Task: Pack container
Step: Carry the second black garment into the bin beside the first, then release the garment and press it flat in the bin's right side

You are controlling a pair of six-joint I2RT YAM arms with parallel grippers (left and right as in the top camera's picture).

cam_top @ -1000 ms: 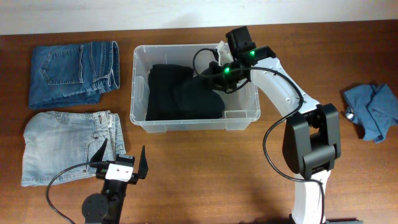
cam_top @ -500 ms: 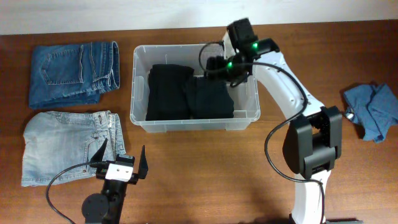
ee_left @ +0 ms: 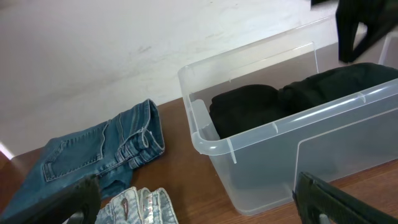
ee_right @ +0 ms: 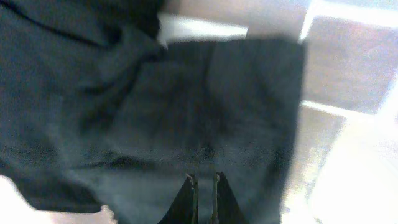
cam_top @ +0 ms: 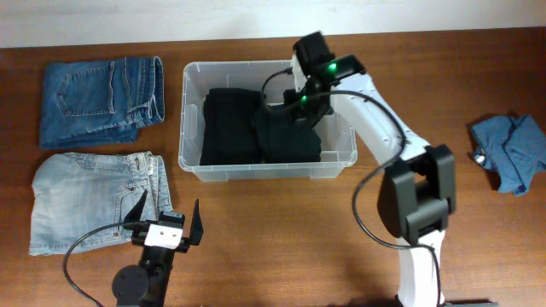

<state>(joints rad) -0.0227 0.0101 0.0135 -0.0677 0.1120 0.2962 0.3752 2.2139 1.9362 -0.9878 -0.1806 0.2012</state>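
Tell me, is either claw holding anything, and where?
Nothing. The right gripper is shut, empty, over the folded black garment in the clear plastic container; the left gripper is open.

— What is lying under the right gripper (ee_right: 203,183)?
— Folded garments (cam_top: 230,128), sitting inside the container (cam_top: 256,173). One pair of jeans (cam_top: 98,98) and a second pair (cam_top: 94,200) are lying well left of that gripper, a crumpled cloth (cam_top: 512,149) well right

- the overhead view looks straight down from high above the container (cam_top: 189,119), with only part of the table (cam_top: 281,230) in frame.
- the left wrist view sits low, apart from the container, facing its long side.
- the right wrist view hangs close above the black clothes (ee_right: 186,112) inside the container; all views share them.
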